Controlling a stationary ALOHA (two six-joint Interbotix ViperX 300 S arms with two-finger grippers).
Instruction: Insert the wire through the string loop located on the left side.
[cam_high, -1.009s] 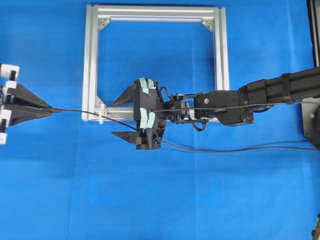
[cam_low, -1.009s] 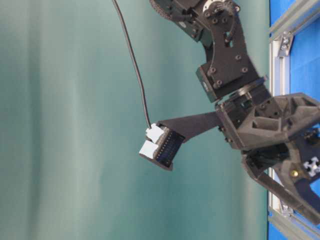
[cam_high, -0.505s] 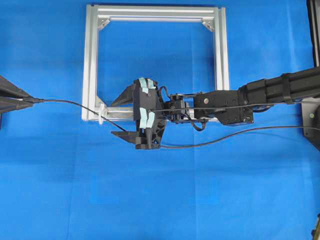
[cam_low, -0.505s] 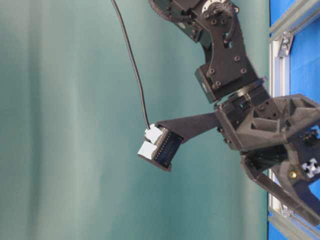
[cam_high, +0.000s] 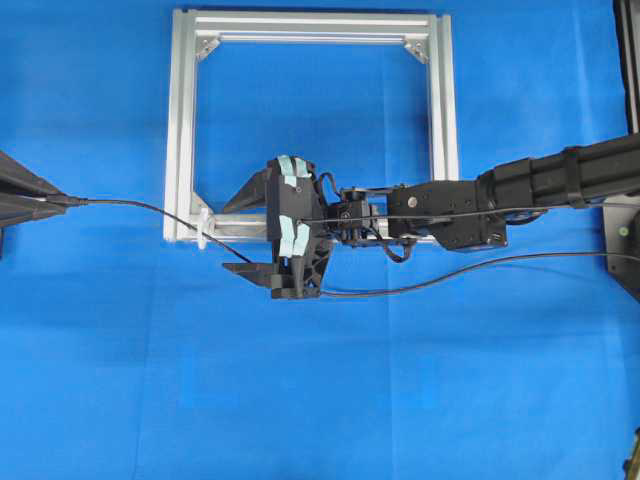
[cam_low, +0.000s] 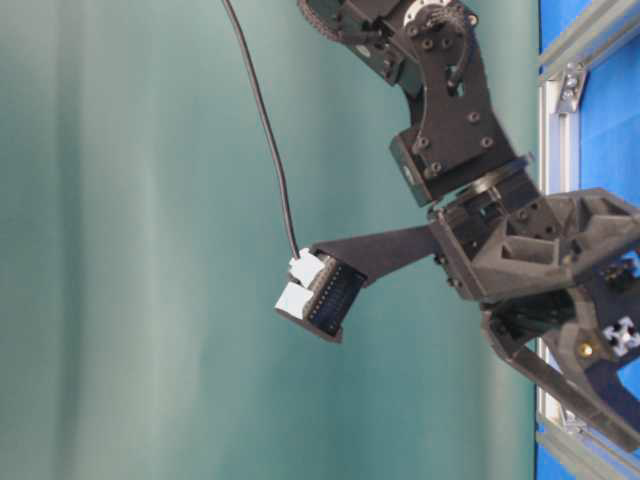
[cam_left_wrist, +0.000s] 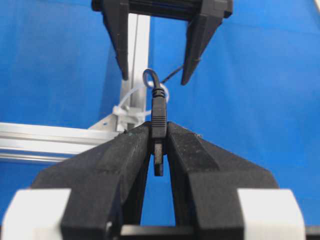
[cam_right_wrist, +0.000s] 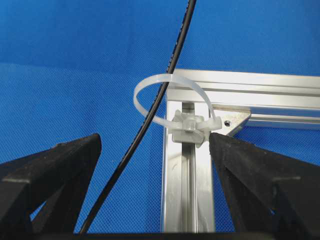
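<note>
The wire (cam_high: 140, 207) is a thin black cable. It runs from the left edge, through the string loop (cam_high: 205, 228) at the frame's lower-left corner, under my right gripper and off to the right. In the right wrist view the wire (cam_right_wrist: 150, 115) passes through the white string loop (cam_right_wrist: 170, 97). My left gripper (cam_left_wrist: 158, 131) is shut on the wire's plug tip (cam_left_wrist: 158, 112), and its tips show at the overhead view's left edge (cam_high: 45, 200). My right gripper (cam_high: 238, 232) stands open just right of the loop, one finger on each side of the frame bar, holding nothing.
The silver aluminium frame (cam_high: 310, 22) lies flat on the blue cloth, with a triangular bracket (cam_right_wrist: 235, 117) in its corner. My right arm (cam_high: 520, 190) stretches across the frame's lower bar. The wire's slack (cam_high: 450, 275) lies on the cloth below that arm.
My left gripper has drawn back to the left with the plug, pulling more wire through the loop. The slack on the right has risen towards the arm. The right gripper has stayed put.
</note>
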